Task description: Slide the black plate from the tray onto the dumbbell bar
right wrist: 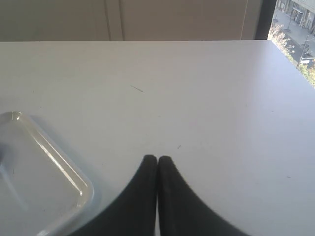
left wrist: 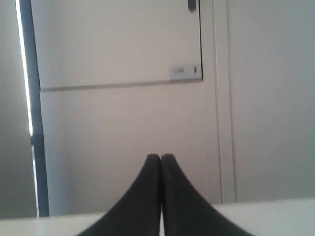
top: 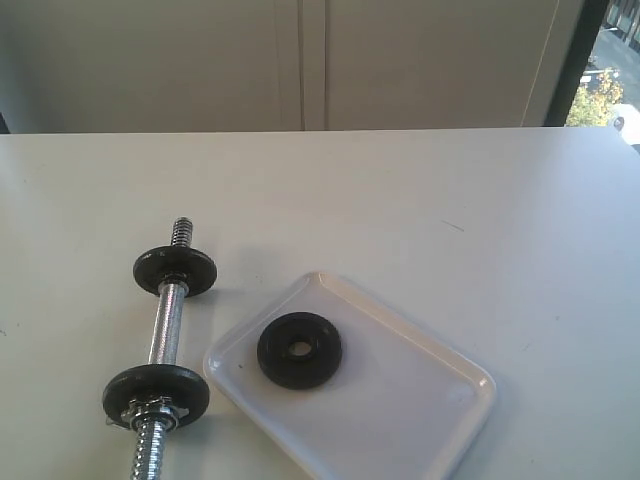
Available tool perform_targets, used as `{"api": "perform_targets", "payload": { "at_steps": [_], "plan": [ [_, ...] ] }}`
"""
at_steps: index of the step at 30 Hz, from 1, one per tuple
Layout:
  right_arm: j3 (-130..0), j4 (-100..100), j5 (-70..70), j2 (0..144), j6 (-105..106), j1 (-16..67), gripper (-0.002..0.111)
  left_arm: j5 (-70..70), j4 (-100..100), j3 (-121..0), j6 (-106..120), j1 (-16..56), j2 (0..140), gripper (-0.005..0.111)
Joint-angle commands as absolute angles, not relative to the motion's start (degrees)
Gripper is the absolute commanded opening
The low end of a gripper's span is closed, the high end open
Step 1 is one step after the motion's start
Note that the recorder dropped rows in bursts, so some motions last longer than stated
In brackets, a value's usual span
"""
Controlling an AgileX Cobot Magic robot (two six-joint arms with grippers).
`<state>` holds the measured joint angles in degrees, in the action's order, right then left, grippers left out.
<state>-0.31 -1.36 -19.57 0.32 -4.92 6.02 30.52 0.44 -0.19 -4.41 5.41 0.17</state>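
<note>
Black plate (top: 299, 350) flat in the tray (top: 440, 400), toward the tray's left half, hole facing up. Just left of the tray, apart from it, the dumbbell bar (top: 167, 325) on the worktop (top: 400, 190), long axis running from the near edge away, far end leaning slightly right. Well apart from both pincers, as far as can be judged: neither shows in the exterior view.

Right pincer (right wrist: 157, 160) pressed together, nothing between the tips, hovering over bare worktop with a rounded tray corner off to one side in its own view; only a sliver of the plate seen there. Left pincer (left wrist: 160, 158) likewise pressed together and empty, looking at a wall (left wrist: 123, 113) and only a thin strip of worktop. Probably the right arm nearer the plate; the left better placed for steadying the bar.

Plate matte black, round, raised rim, likely heavy and hard to pinch flat. Tray white, glossy, low-rimmed, probably slippery. Bar chrome, smooth in the middle, threaded at both ends, carrying two black discs (top: 175, 270); a star nut (top: 150, 412) at the near disc. Far threaded stub (top: 183, 232) bare: seemingly the free end for threading the hole.
</note>
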Motion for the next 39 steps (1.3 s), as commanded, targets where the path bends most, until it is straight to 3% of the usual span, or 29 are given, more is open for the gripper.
{"api": "perform_targets", "payload": {
  "at_steps": [1, 18, 28, 39],
  "plan": [
    [0.00, -1.47, -19.16, 0.00, -4.91, 6.24, 0.000, 45.96, 0.55, 0.00, -6.85, 5.24, 0.00, 0.000],
    [0.00, -1.47, -19.16, 0.00, -4.91, 6.24, 0.000, 55.03, -5.76, 0.00, -8.77, 5.24, 0.00, 0.000],
    [0.00, -1.47, -19.16, 0.00, -4.91, 6.24, 0.000, 18.44, -9.33, -9.50, -12.04, 5.24, 4.21, 0.000],
    [0.00, -1.47, -19.16, 0.00, -4.91, 6.24, 0.000, -20.95, -9.50, -34.31, -6.47, 5.24, 39.40, 0.000]
  ]
}}
